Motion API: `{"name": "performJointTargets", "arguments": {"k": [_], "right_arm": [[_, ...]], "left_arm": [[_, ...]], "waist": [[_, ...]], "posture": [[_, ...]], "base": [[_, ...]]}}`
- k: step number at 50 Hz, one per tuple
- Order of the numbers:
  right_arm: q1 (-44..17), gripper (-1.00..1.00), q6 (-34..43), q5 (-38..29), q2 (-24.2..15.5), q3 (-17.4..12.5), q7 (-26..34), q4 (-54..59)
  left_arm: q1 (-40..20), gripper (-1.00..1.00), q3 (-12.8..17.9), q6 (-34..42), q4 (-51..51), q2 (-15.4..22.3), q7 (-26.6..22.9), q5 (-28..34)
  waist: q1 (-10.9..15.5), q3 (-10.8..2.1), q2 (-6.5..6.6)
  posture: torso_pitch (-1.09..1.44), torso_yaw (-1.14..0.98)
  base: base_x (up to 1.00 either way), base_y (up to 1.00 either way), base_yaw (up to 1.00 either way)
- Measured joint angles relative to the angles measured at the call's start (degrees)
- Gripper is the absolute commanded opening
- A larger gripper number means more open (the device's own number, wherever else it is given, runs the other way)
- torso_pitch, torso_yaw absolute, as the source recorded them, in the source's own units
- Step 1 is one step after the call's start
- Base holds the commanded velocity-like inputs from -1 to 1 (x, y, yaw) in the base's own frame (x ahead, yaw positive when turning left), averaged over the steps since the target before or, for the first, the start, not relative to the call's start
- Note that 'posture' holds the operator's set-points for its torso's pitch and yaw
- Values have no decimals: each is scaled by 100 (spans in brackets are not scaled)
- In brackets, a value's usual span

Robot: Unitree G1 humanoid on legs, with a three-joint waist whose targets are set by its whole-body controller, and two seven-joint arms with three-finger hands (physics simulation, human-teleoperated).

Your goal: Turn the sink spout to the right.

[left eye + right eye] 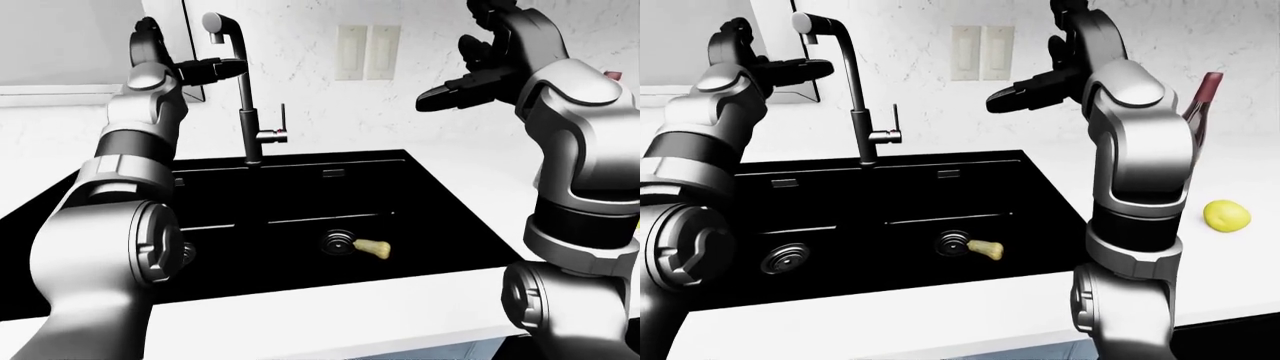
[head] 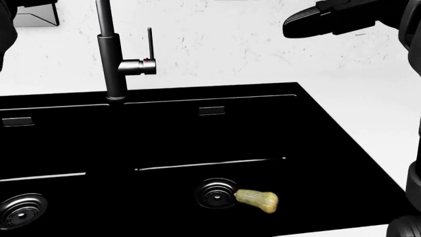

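Observation:
The tall dark faucet (image 1: 247,112) stands at the top rim of the black double sink (image 1: 430,187). Its curved spout (image 1: 215,22) ends at the upper left, over the left basin. A thin lever handle (image 1: 283,120) sticks up on its right side. My left hand (image 1: 225,69) is raised to the left of the faucet neck, fingers open and stretched toward it, just beside the pipe. My right hand (image 1: 440,94) is raised high to the right of the faucet, open and empty, well apart from it.
A pale yellow vegetable (image 2: 258,200) lies by the right basin's drain (image 2: 217,192). A yellow lemon (image 1: 1226,216) sits on the white counter at the right, with a red-necked bottle (image 1: 1202,105) behind my right arm. Wall outlets (image 1: 368,52) are above the sink.

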Motion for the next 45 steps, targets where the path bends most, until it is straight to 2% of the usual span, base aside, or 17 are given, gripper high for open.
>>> {"name": "performJointTargets", "arguments": {"k": [15,26,45], "right_arm": [[122,100,60,41,-34,-42,-10,-158],[217,100,75,84,-43,-66,-17,-253],[51,100,119,32,-60,-1,-11,-177]], "left_arm": [[-168,100,-59,63,-49,-241,39,128],[-376,100,-208,236,-280,-550,1,253],[-250,100,-261,305,-409,-717,-2,273]], "waist": [[-4,18,-16],[-12,15,-42],[-22,11,-55]], "posture": [[-43,0],[-43,0],[-43,0]], "base": [[0,0,0],[0,0,0],[0,0,0]]}}
